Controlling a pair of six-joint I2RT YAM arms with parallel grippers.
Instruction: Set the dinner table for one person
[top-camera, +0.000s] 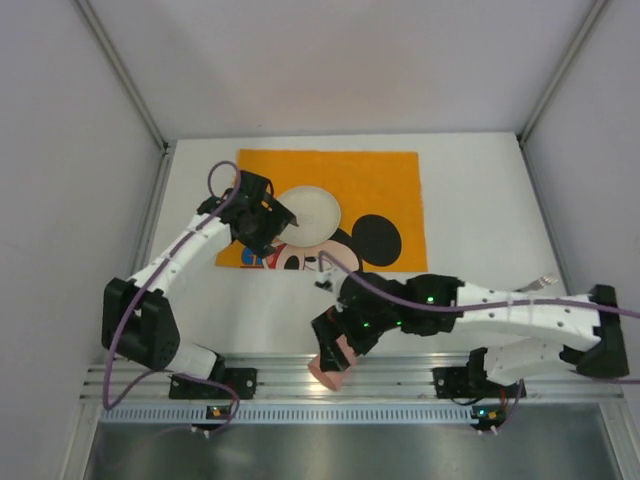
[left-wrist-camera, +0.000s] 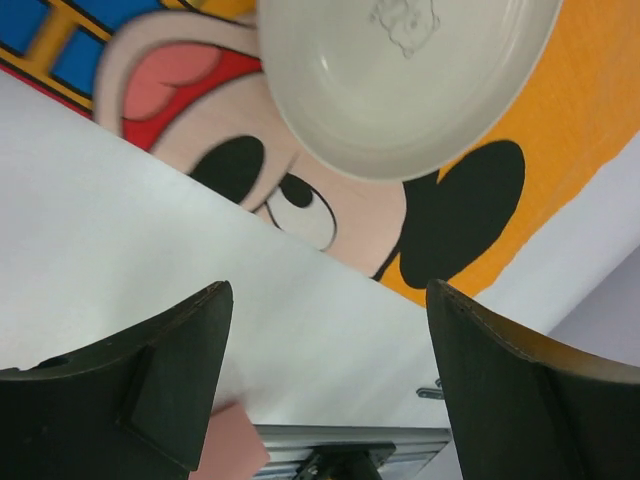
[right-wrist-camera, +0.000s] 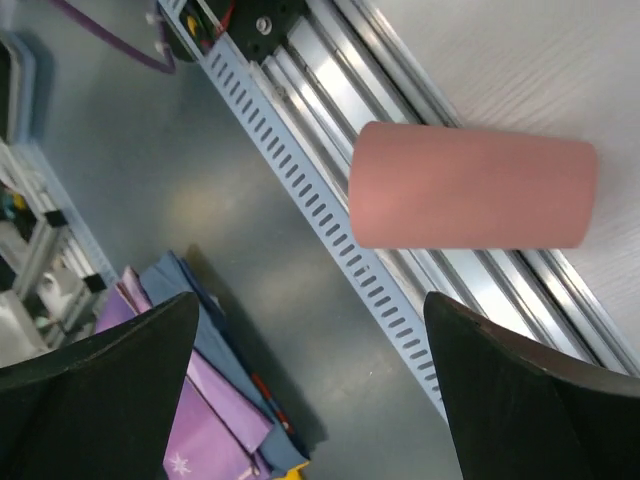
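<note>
White, matte and flat, the dinner table (top-camera: 470, 200) fills the overhead view between plain grey walls, with a ribbed silver aluminium rail (top-camera: 400, 375) along its near edge. An orange cloth placemat (top-camera: 390, 180) printed with a cartoon mouse lies at the far centre of the tabletop, and a round, shallow white plate (top-camera: 312, 210) sits on it. The left gripper (top-camera: 272, 228) hangs at the plate's near-left rim. The right gripper (top-camera: 338, 345) reaches across to the rail, above a pink cup (top-camera: 328, 375). A small metallic item (top-camera: 541, 283) lies far right, too small to name.

From the left wrist, the black fingers (left-wrist-camera: 170, 380) stand wide apart with nothing between them. Beyond them are bare tabletop, the mouse's printed face and the plate's glossy, smooth bowl with a faint emblem at its centre.

From the right wrist, two dark fingers (right-wrist-camera: 110, 370) are likewise spread wide and grip nothing. The cup, a plain smooth cylinder, lies on its side across the rail's grooves and the table edge, clear of both fingers. Past a slotted metal strip (right-wrist-camera: 300, 170) is grey floor with folded purple and blue sheets (right-wrist-camera: 210, 400).
</note>
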